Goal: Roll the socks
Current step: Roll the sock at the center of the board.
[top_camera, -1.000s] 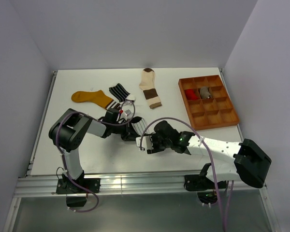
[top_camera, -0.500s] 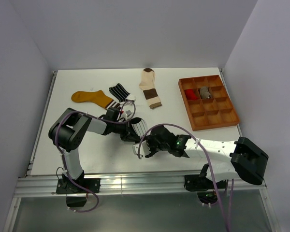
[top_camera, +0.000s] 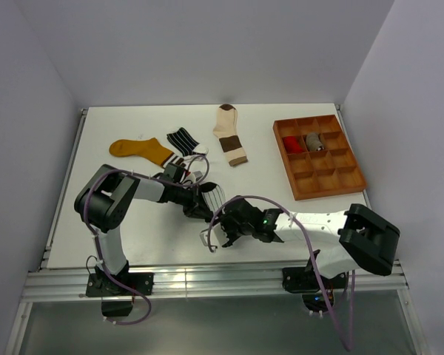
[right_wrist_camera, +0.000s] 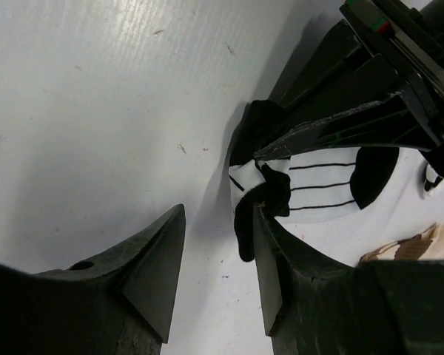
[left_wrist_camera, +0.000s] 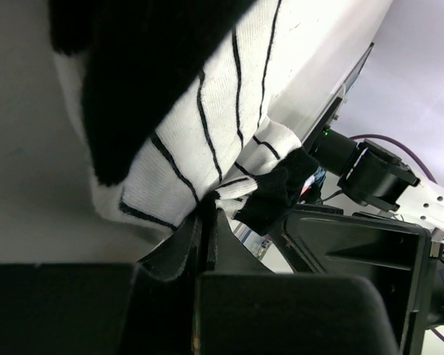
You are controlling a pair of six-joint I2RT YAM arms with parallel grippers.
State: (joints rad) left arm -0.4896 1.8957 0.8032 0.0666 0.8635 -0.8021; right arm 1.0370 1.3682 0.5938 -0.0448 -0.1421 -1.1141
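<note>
The right arm has swung in toward the near edge, bringing the right end effector (right_wrist_camera: 218,214) up to the white black-striped sock (top_camera: 213,194). The left end effector (left_wrist_camera: 207,216) is clamped on that sock's edge, holding it at the front centre of the tabletop (top_camera: 155,244). The right one's jaws stand apart, with the sock's black tip just inside one finger. The roll seems to be only starting. Next, pinch that tip and turn it inward.

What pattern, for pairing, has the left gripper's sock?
Sock: white, thin black stripes; clearest in left wrist view.
</note>
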